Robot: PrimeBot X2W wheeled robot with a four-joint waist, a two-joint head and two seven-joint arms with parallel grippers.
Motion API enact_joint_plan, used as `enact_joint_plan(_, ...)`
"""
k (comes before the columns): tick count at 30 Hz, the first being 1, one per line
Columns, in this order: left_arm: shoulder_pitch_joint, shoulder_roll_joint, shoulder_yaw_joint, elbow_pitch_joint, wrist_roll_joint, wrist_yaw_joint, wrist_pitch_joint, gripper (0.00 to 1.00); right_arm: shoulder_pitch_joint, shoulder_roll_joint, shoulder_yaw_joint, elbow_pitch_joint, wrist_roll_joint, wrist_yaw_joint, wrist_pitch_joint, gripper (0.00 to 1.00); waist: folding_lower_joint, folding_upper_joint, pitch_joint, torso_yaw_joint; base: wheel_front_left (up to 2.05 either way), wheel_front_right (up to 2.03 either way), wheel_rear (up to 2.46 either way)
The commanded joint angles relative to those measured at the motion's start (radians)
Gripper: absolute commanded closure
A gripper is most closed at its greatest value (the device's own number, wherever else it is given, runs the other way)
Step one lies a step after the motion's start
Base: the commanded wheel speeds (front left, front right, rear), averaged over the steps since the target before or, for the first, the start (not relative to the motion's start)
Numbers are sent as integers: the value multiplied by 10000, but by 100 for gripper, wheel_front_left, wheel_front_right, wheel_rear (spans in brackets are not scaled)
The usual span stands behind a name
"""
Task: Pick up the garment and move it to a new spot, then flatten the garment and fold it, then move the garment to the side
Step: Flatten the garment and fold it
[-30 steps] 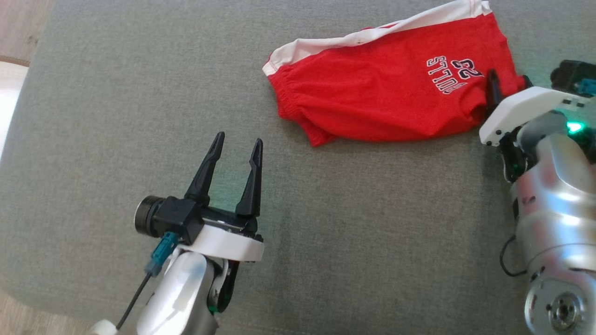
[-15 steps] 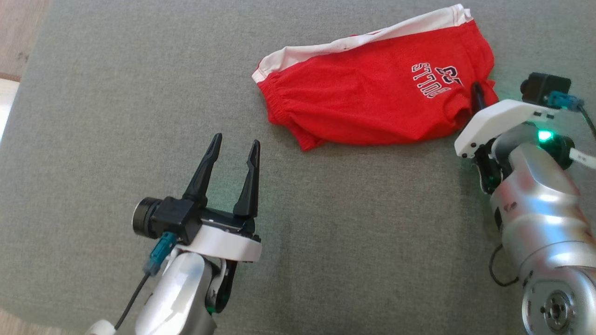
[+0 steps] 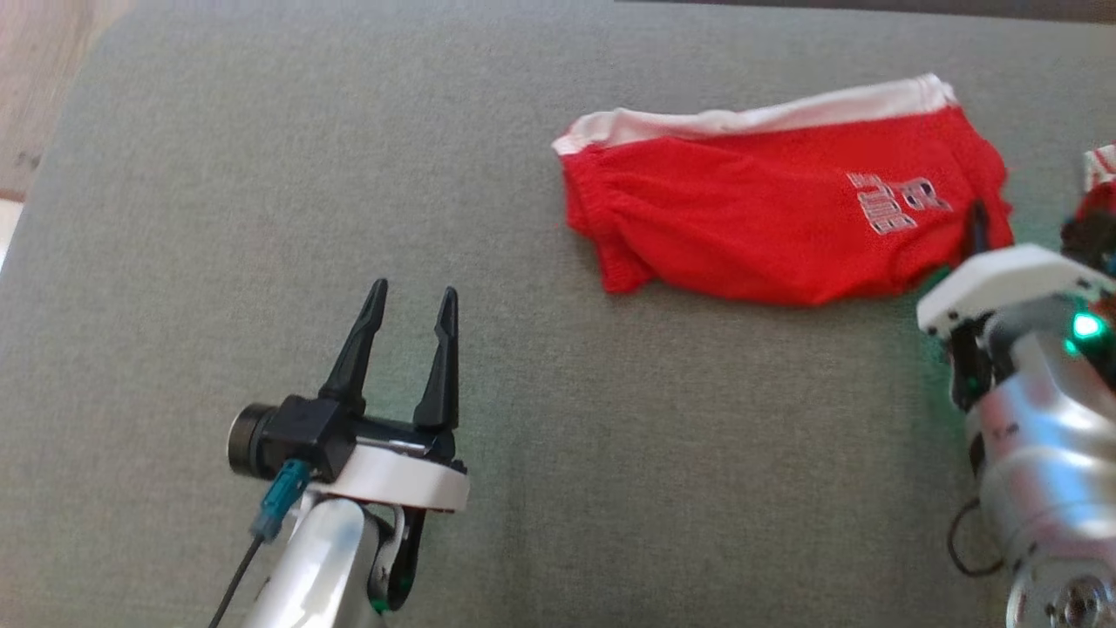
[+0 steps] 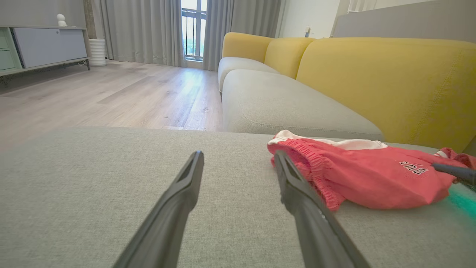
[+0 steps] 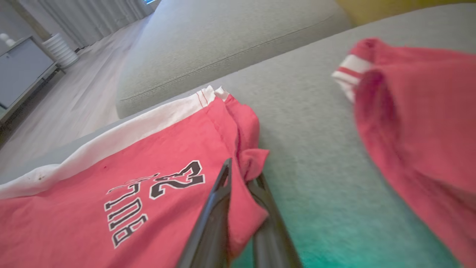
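Head view: the right gripper (image 5: pixel 242 172) is clamped on a fold at the edge of the red garment (image 5: pixel 111 193), which lies toward the grey cushion's (image 5: pixel 312 123) far right, while the left gripper (image 3: pixel 414 290), fingers spread apart, hovers over the cushion's near left.

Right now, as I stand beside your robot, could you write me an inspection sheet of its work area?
Surface: grey cushion, flat fabric.
Job's things: red shorts with a white band and "BULLS 23" print, lying rumpled on the cushion.
Clutter: second red garment with white stripes, beside the shorts and apart from them.
Grippers: left gripper open, holding nothing; right gripper shut on the shorts' edge.
Cables: dark cable with a blue plug at the left wrist; cable loop by the right arm.
Surroundings: yellow sofa, wooden floor, grey curtains, low cabinet.
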Motion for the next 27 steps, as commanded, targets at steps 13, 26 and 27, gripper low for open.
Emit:
enact_joint_plan(13,279,49,572,-325,238,-189,-53,0,969,450,-796,-813,-55,-7,-326,100,-1,0,-681,-552,0,0,0)
enact_joint_plan(26,411,49,649,-43,430,-370,-53,0,-181,726,1954,-578,2490,-7,-393,100,-1,0,-1071,-308,0,0,0)
enact_joint_plan(27,423,49,638,-27,432,-376,-53,0,-186,727,2473,-675,2973,-7,-395,100,-1,0,-1117,-257,0,0,0)
